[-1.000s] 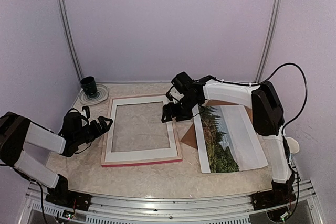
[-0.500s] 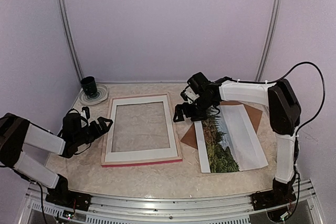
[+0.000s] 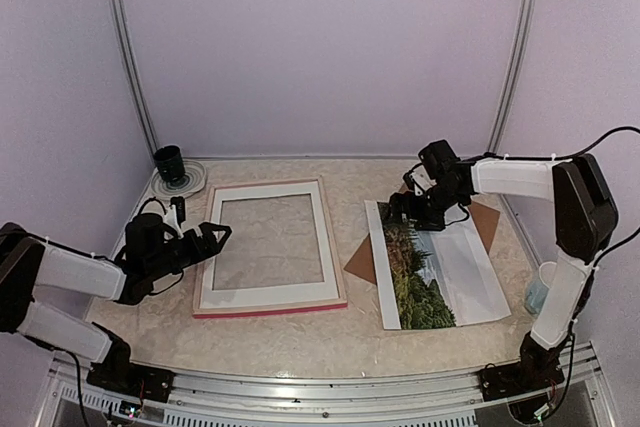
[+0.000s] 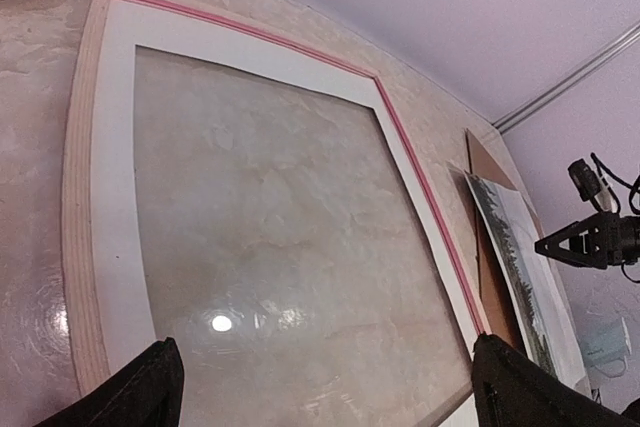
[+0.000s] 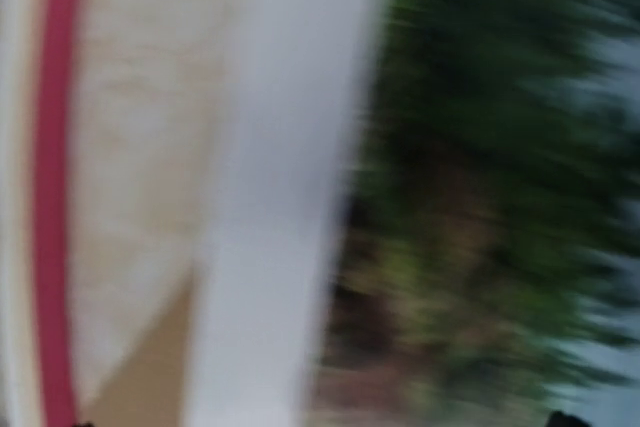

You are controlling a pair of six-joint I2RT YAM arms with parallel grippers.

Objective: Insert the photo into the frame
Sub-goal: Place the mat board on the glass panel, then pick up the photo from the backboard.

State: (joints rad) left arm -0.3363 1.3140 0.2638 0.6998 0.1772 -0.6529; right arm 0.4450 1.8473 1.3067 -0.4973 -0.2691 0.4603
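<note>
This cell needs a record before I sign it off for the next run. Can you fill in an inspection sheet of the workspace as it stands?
Surface: beige marbled table top.
Job's things: frame lies pale wood side up with a white mat in it; photo lies face up to its right, partly on a brown backing board.
Clutter: dark cup on a plate in the far left corner; pale cup-like object at the right edge.
End effectors: left end effector open beside the frame's left side; right end effector open above the photo's far end; neither holds anything.
Cables: black cable loops off the right arm.
Surroundings: pale lilac walls, metal rails.
</note>
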